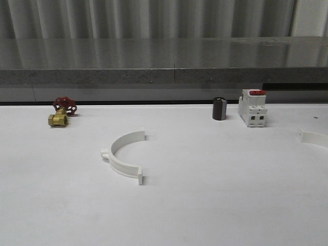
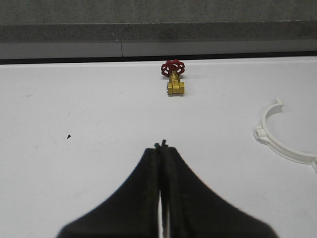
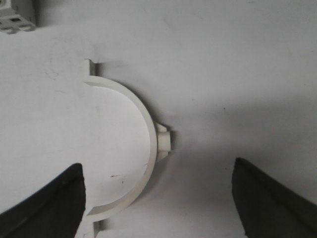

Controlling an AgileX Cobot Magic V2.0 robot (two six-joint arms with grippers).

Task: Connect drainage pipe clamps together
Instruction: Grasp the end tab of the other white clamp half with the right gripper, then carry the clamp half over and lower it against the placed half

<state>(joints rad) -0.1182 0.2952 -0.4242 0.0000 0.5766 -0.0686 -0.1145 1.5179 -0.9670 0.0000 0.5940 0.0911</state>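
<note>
One white half-ring drainage pipe clamp [image 1: 123, 165] lies flat on the white table [image 1: 215, 205], left of centre, its open side facing right. The end of a second clamp half [image 1: 312, 137] shows at the table's right edge. In the right wrist view this second half [image 3: 146, 119] lies just ahead of my right gripper [image 3: 158, 163], which is open above it, the arc's lower end close to one finger [image 3: 49, 208]. My left gripper [image 2: 161, 146] is shut on nothing above bare table, with the first clamp half [image 2: 282, 148] off to one side.
A brass valve with a red handwheel [image 1: 61, 114] sits at the back left. A black cylinder [image 1: 219, 108] and a white breaker with a red top [image 1: 252, 108] stand at the back right. A grey ledge [image 1: 164, 61] runs behind the table.
</note>
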